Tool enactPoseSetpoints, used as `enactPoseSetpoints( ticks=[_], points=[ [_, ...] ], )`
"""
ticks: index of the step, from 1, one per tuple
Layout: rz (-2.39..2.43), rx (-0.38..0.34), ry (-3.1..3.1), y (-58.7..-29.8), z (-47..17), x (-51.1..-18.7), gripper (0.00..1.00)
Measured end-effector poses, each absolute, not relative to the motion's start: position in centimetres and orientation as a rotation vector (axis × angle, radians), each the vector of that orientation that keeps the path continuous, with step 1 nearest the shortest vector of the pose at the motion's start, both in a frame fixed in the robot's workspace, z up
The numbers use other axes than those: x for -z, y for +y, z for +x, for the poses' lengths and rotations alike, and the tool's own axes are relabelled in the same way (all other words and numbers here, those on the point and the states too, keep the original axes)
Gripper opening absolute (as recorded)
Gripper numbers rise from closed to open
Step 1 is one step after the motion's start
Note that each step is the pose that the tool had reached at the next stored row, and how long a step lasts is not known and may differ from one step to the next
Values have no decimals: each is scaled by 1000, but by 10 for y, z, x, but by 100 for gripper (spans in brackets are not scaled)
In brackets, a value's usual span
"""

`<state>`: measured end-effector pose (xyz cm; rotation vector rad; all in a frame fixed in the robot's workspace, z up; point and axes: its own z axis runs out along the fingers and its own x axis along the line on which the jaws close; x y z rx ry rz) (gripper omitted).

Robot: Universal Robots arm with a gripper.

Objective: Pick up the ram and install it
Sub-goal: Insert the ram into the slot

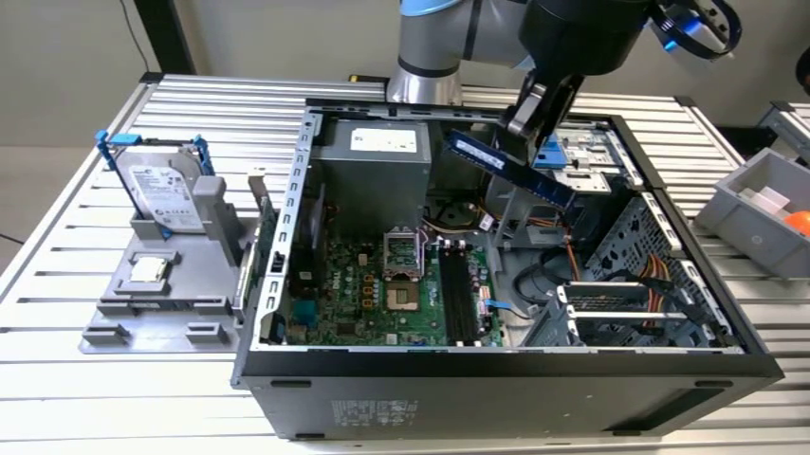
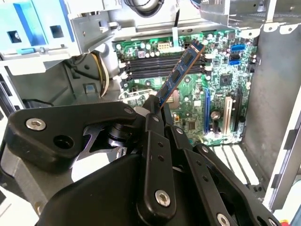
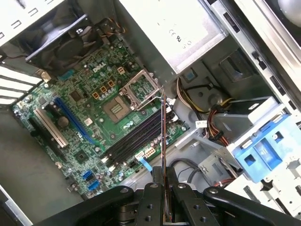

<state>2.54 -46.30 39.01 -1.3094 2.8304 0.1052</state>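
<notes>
You had the arm coming down from above the far rim of the open computer case (image 1: 506,374), wrist tilted, with the gripper (image 1: 517,125) hanging over the case interior, to the exterior view's right of the grey power supply (image 1: 374,156). The black, bolted linkage fingers (image 2: 154,141) were clamped together on the ram (image 1: 506,166). The stick was held in the air at a slant, above the motherboard (image 1: 360,284) and well apart from the memory slots (image 1: 456,294); it sat in none of them. In the second wrist view the ram (image 2: 181,70) projected from the fingertips as a narrow blue-green board carrying a row of dark rectangular chips. In the first wrist view you saw it edge-on (image 3: 163,141), a thin straight line running out from the gripper (image 3: 164,186) across the long black parallel slots (image 3: 136,136). The motherboard was green and densely populated, with a square silver-framed socket (image 3: 138,89) beside the slots. The case was grey sheet metal, perforated on the exterior view's right side. It stood on a slatted aluminium table (image 1: 76,398). At the exterior view's left a silver hard drive (image 1: 165,190) in a blue-handled frame stood upright on a grey holder (image 1: 152,303), with a small square silver chip (image 1: 150,270) lying flat on the holder below it.
</notes>
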Motion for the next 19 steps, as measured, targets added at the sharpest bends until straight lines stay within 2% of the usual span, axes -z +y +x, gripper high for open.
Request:
enactPoseSetpoints(
  ticks=[19],
  points=[
    [-1135,-103,2901,-472,25,-390,0]
  ],
)
